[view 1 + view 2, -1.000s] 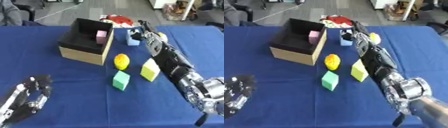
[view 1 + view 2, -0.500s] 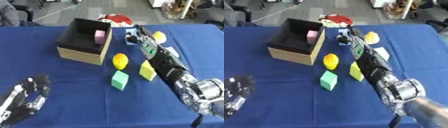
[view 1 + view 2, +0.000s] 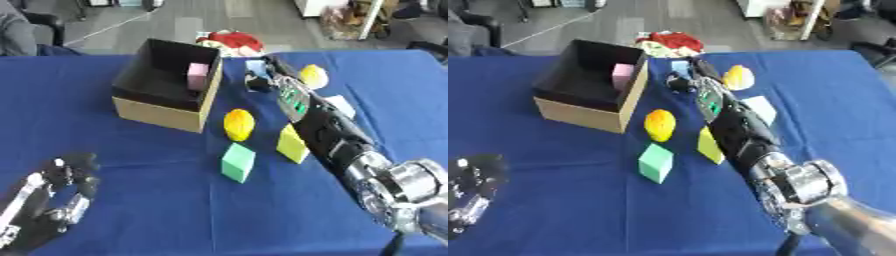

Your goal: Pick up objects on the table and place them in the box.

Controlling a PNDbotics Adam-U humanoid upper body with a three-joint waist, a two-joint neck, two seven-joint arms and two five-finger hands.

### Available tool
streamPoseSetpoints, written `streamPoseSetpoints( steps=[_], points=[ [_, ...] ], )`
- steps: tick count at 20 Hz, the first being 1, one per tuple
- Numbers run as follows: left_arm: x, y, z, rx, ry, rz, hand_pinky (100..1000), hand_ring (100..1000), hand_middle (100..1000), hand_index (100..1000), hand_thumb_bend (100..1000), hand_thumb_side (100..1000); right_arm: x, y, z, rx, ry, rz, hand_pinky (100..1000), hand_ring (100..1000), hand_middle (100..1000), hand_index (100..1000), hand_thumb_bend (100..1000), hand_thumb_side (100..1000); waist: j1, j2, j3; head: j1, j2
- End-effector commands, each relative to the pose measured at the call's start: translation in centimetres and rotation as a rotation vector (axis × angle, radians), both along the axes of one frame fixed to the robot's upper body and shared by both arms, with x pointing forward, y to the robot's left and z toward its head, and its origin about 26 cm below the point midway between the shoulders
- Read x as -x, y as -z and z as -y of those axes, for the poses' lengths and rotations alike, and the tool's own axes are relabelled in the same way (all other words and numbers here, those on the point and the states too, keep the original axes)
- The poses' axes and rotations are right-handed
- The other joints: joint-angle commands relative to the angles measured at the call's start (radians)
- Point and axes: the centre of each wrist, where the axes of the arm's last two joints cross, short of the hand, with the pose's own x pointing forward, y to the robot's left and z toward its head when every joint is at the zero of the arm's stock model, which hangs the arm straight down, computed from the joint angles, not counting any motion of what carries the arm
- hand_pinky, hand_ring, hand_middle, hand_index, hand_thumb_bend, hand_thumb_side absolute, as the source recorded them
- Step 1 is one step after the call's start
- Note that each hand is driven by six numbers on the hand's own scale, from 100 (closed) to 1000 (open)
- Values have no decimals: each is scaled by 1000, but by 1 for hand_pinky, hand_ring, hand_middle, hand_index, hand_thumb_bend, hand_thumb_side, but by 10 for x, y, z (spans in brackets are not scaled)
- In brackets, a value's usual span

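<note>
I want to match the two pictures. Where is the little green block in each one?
Left eye view: green block sits just below centre, under the orange fruit.
Right eye view: left of centre, again below that fruit.
Shared landmark: the open box, up and left of it.

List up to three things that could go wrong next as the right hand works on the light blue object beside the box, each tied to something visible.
1. The right hand is at the light blue object, close to the box wall; it could catch the rim when lifting.
2. The forearm lies just beside the yellow-green block and orange object; swinging left may knock them.
3. The pale yellow object sits near the hand and may get nudged.
</note>
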Motion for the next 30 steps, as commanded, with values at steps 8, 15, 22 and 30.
streamPoseSetpoints(
  steps=[8,15,22,30],
  points=[
    [0,-10,2,11,14,33,728,625,656,812,185,417,-1,-6,-19,271,-105,-49,809,842,907,959,355,157,17,14,9,-14,-12],
    [-1,-10,2,12,13,34,728,625,656,812,182,419,1,-7,-20,336,-5,151,599,590,551,648,342,100,18,17,10,-21,-17],
    [-1,-10,2,12,13,34,729,625,656,812,180,419,0,-9,-19,348,83,383,493,465,294,413,337,100,17,16,9,-22,-21],
    [-1,-11,2,12,9,35,729,625,655,813,177,420,-4,-29,-19,318,121,546,469,436,218,364,288,100,15,15,3,-22,-24]
  ],
)
